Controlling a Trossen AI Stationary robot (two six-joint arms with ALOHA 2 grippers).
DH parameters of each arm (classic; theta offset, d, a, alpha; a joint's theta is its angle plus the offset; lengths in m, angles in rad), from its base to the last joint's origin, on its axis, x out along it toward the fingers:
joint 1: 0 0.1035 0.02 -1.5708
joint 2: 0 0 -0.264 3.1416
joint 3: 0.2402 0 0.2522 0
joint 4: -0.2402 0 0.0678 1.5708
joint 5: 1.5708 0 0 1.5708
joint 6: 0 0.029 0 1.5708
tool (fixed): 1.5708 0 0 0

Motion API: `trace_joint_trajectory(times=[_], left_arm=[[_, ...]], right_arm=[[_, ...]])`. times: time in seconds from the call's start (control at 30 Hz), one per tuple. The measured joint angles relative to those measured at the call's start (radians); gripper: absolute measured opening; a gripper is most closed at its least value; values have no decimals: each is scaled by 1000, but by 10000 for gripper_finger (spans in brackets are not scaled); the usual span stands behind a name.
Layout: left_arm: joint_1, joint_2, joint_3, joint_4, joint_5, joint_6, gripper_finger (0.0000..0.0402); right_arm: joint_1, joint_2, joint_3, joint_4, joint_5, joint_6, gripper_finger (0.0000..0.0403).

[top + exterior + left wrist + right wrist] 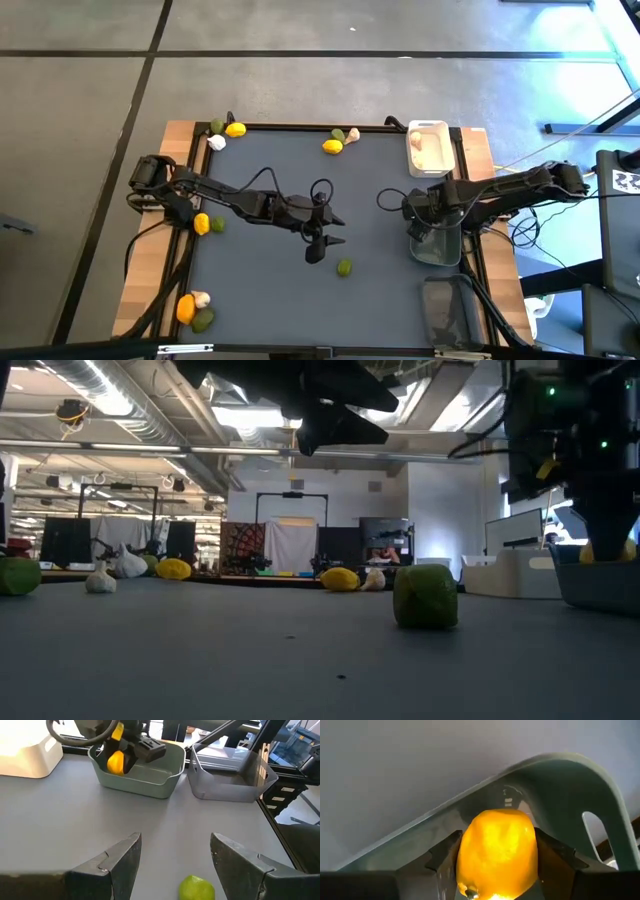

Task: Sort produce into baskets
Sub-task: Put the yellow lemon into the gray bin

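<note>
Dark grey matting [300, 190] covers the table, edged in pale wood, with a workshop hall beyond in the low view. We count three baskets down the right side of the high view: a white basket [428, 148] uppermost, a grey-green basket [437, 243] in the middle, and a translucent grey basket [452, 305] lowest. Loose on the mat we count four lemons, about five limes and about three garlic bulbs, in clusters: upper left, top centre, left edge and lower left, though some are too small to be sure of. One lone lime [344, 267] lies near the centre, just beside and below the left gripper [322, 236], whose fingers [121, 862] stand wide apart and empty, the lime showing between them in its wrist view. Our right gripper [420, 212] hangs over the grey-green basket with its fingers [445, 852] clamped on a fifth lemon [496, 852], above the basket's rim. We can read no brand, label or writing anywhere.
</note>
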Motion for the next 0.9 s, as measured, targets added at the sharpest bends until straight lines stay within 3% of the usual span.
trace_joint_trajectory(times=[0.5,0.9], left_arm=[[0,0,0,1,1,-2,233],[-2,0,0,1,1,-9,233]], right_arm=[[-10,0,-56,90,30,-11,210],[-10,0,-54,82,46,-32,304]])
